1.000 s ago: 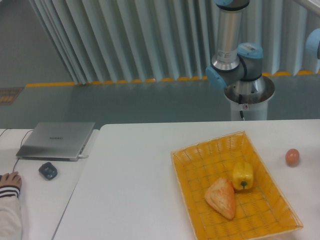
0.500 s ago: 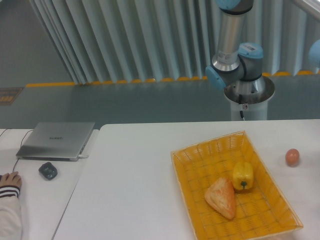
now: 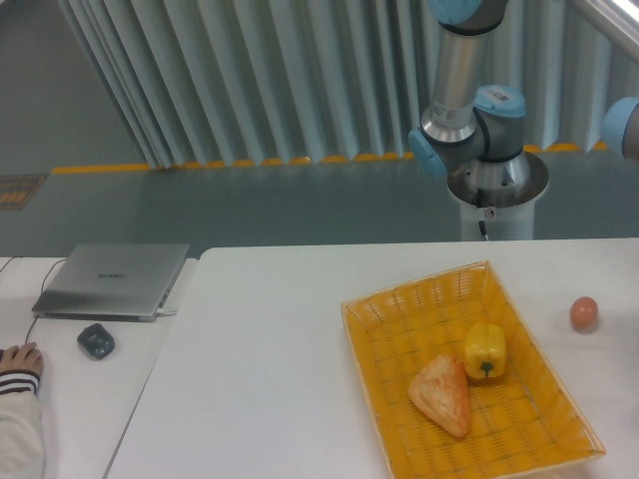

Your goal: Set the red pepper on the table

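Nowhere in view is the small glossy red pepper, nor the end effector, so its grip can't be judged. Only the arm's grey-and-blue base joints [image 3: 469, 130] rise behind the large white counter [image 3: 270, 369], where the woven yellow-orange basket [image 3: 399, 324] keeps a yellow bell pepper [image 3: 485, 351] corralled.

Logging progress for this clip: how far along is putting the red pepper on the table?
Nothing looks done: no red pepper lies on the white table, and none is visible anywhere. The woven basket holds only a yellow bell pepper and a pastry-like wedge; an orange-pink ball sits beside it. The gripper is out of view, so any grasp is unconfirmed.
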Available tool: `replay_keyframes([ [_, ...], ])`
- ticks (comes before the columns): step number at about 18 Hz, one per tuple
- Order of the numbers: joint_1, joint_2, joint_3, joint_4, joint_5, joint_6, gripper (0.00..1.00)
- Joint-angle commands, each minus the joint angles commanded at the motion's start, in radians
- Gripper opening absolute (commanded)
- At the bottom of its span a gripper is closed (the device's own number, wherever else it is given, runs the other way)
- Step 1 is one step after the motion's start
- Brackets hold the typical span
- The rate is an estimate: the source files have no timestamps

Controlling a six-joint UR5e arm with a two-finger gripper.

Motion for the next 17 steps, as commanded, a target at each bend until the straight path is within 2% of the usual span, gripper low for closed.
replay_keyframes([
  [17, 0.002, 0.002, -0.009, -0.017, -0.071, 0.002, 1.00],
])
